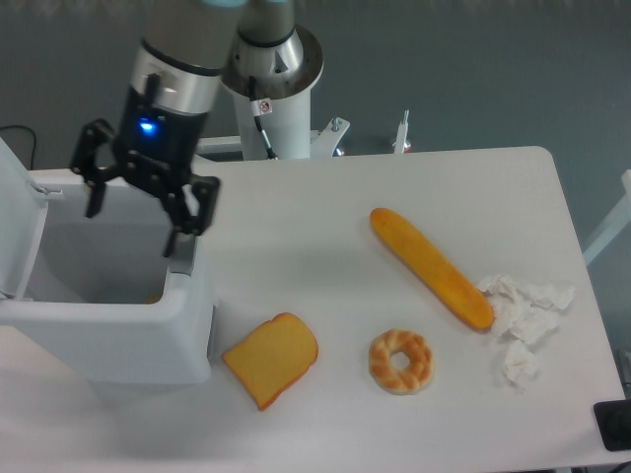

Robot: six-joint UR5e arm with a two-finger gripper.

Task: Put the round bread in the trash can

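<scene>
The trash can (118, 340) is a white bin at the table's left end, its lid (18, 222) swung up and open. My gripper (134, 227) hangs open over the bin's right half, nothing between its fingers (179, 232). The round bread is almost wholly hidden inside the can; only a small orange-beige sliver (150, 297) shows at the bottom, behind the front wall.
A square toast slice (271, 358) lies just right of the bin. A golden twisted ring (400, 361) sits at the front middle, a long bread stick (431, 266) lies diagonally beyond it, and crumpled white paper (520, 313) is at the right. The robot's base (268, 74) stands behind the table.
</scene>
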